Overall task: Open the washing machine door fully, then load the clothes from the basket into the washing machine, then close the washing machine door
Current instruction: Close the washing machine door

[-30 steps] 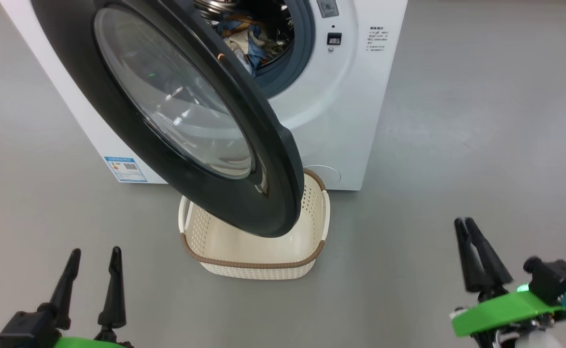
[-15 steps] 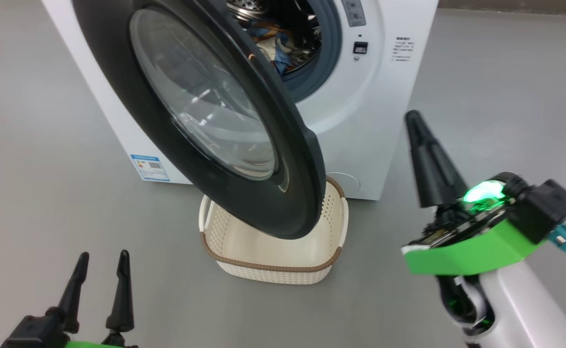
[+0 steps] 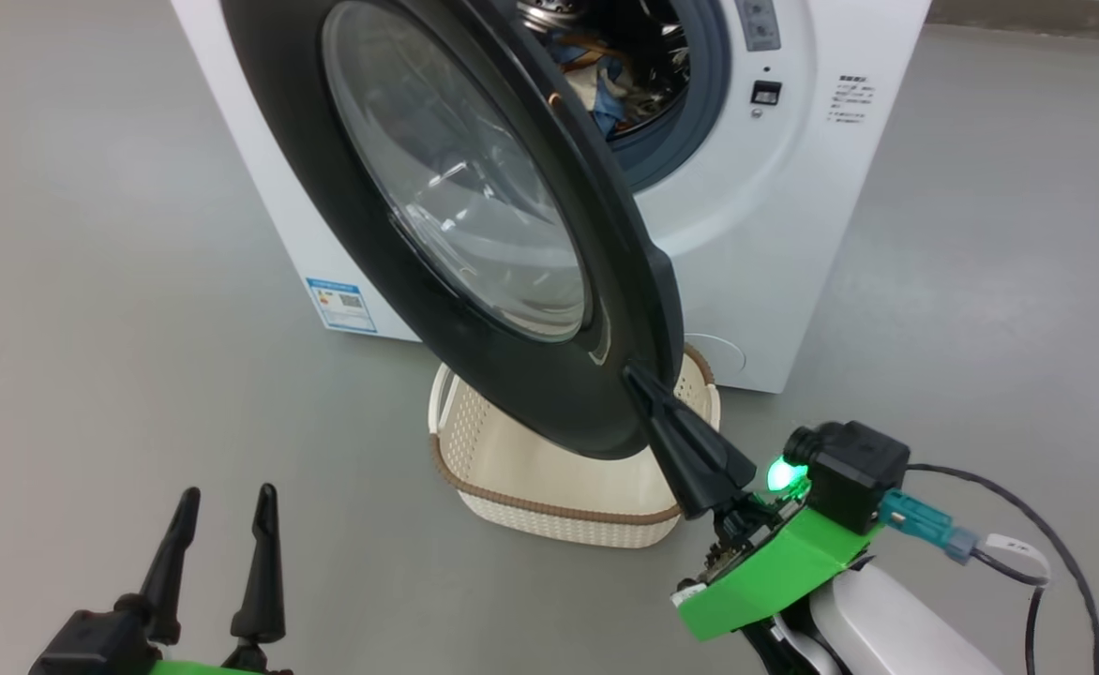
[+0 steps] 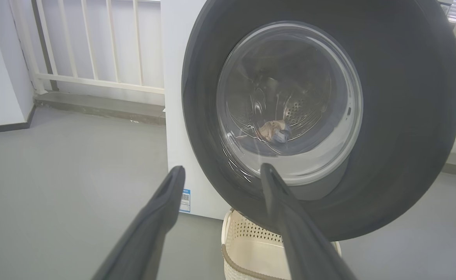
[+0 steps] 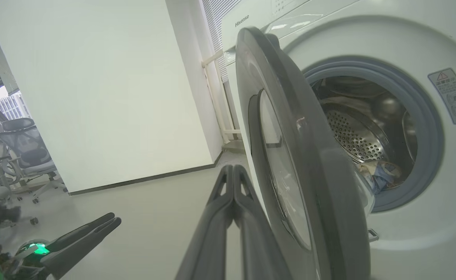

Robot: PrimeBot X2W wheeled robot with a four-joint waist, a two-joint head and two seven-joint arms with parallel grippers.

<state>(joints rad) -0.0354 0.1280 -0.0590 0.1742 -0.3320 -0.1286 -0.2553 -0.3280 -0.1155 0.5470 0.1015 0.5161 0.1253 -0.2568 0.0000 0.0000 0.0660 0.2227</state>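
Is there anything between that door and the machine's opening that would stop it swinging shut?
Nothing visible. The clothes lie inside the drum, and the basket sits on the floor below the door. The right hand is by its lower rim.

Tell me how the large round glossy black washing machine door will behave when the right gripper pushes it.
The large round glossy black door looks rigid, so it should swing as one piece rather than flex. Its shiny rim may let the shut, tapered right gripper slip. Wide, with a domed glass centre, it probably feels heavy.
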